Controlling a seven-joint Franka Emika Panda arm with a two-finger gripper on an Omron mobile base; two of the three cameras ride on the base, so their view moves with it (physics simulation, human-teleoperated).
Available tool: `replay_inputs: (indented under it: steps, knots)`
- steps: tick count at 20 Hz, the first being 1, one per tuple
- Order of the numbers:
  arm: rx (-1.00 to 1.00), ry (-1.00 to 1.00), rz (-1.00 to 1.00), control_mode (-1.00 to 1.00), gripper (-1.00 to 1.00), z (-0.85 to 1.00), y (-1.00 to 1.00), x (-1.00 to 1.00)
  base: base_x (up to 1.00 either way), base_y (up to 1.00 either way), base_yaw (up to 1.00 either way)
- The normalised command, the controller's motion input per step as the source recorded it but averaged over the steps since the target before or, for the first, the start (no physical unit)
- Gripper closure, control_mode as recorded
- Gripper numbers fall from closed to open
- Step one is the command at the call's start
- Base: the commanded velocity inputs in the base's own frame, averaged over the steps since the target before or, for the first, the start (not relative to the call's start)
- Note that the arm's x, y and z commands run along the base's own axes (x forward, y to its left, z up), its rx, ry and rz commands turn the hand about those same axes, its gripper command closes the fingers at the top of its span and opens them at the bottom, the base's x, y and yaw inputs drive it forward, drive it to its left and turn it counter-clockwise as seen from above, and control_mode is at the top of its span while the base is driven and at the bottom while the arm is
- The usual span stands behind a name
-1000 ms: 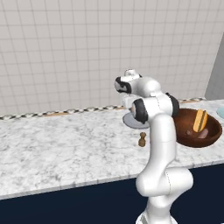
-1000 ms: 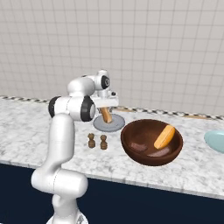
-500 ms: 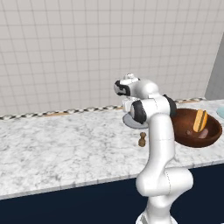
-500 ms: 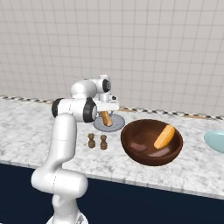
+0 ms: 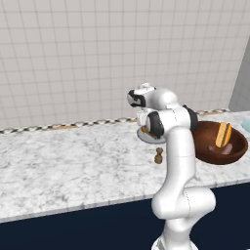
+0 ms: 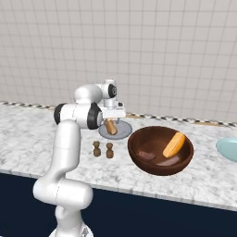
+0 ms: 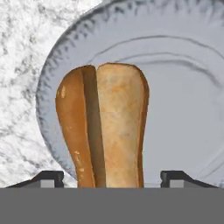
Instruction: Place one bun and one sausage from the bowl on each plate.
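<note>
So my end effector [image 7: 112, 177] is hanging right over the grey plate [image 7: 183, 113] with a bun [image 7: 105, 127] standing up between the finger tips [image 7: 48, 178], and honestly I can't tell if I've got hold of it or if the tips are already clear of its sides, since there's a visible gap on both sides in the hand view. From the right base view the bun [image 6: 111, 126] looks tilted with its lower end on or just above the grey plate [image 6: 121, 134], which sits on the marble surface [image 6: 28, 139] just left of the big brown wooden bowl [image 6: 159, 150]. Inside the bowl I can see another bun [image 6: 173, 144] leaning on the wall and a dark sausage [image 6: 147, 156] near the bottom. The pale teal plate [image 6: 229, 149] is off on the far side of the bowl, bare as far as I can see. Two small brown shakers [image 6: 102, 149] stand in front of the grey plate. So I'd call it roughly a quarter done: one bun landing, both sausages and the second bun to go.
</note>
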Motion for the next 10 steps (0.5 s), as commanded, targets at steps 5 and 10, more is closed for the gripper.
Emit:
replay_inputs:
  steps: [5, 10]
  knots:
    - [0.0, -0.08, 0.0, -1.0, -1.0, 0.03, -0.01, -0.06, 0.0, 0.0, 0.0]
    - [0.04, -0.63, 0.0, -1.0, -1.0, 0.16, -0.02, -0.82, 0.0, 0.0, 0.0]
